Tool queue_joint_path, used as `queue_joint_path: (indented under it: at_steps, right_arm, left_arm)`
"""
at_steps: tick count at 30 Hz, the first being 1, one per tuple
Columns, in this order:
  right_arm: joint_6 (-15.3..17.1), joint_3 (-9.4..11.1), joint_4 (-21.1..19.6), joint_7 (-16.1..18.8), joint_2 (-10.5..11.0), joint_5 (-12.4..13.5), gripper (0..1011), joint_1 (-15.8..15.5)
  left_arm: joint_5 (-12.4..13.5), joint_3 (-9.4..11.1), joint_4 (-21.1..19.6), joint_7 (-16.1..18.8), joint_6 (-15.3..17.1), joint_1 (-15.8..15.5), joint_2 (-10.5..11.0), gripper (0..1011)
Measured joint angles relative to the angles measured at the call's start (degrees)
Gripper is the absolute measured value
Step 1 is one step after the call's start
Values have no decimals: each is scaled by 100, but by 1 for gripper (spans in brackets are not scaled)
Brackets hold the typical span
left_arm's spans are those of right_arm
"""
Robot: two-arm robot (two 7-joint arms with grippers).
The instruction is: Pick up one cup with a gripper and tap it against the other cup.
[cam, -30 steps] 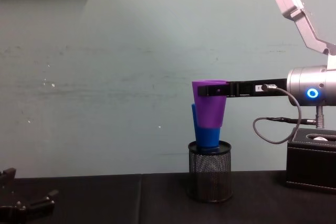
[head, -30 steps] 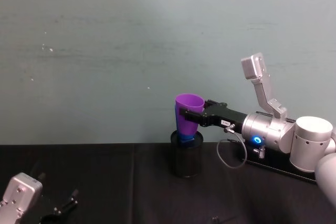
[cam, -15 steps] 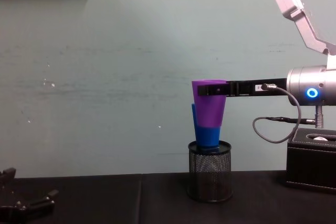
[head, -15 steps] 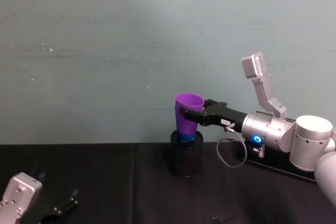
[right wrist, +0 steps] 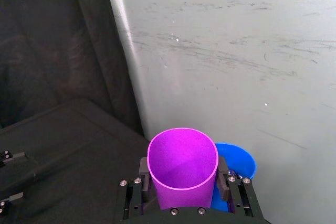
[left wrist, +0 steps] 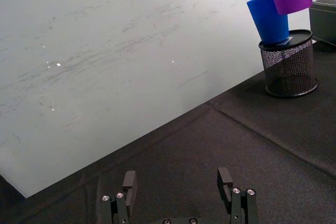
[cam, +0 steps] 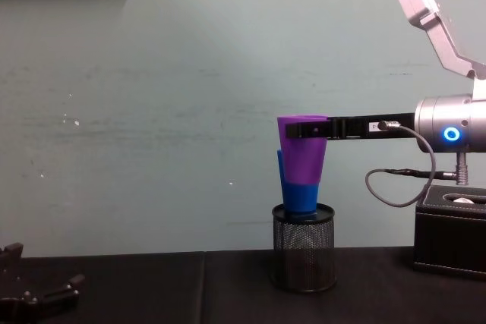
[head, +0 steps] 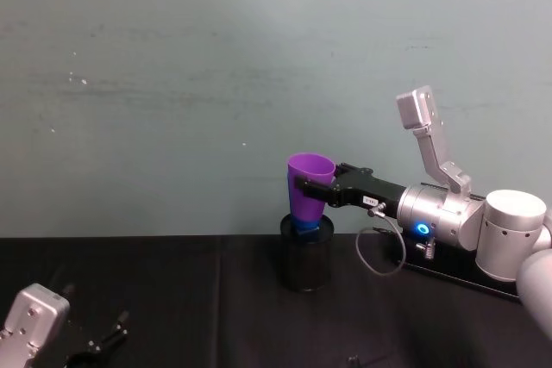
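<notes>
A black cloth covers the table (head: 172,299). Closest to the robot, low on its left side, the left gripper (left wrist: 177,179) sits just over the cloth. Its two black fingers (left wrist: 128,182) stand wide apart and hold nothing.

Farther out, near the middle of the table, stands a round black mesh pen holder (cam: 304,252). A bright blue cup (cam: 300,196) sits on top of it, mouth up and standing straight. The whole cup is above the mesh rim.

The purple cup (cam: 304,161) is up in the air, above the pen holder and right beside the blue cup. It is plain and smooth, wide at the open top and narrow at the bottom. It hangs straight, mouth up. In the chest view it covers the top part of the blue cup. The two cups are very close — I cannot tell if they touch.

The right gripper (cam: 300,131) reaches in flat from the robot's right and is clamped on the purple cup just under its rim, one thin black finger on each side. Behind the fingers is the silver arm with a round blue light (cam: 452,135). Under that arm a black box (cam: 449,237) sits on the table.

At the back is a pale green wall (head: 172,84) with faint scuff marks.
</notes>
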Motion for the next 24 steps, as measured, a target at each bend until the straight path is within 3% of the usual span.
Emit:
queue_joint_path:
  at_steps: [24]
  right_arm:
    - [9, -5, -14, -17, 6, 7, 726, -10]
  left_arm:
    - [0, 0, 0, 0, 0, 0, 0, 1005]
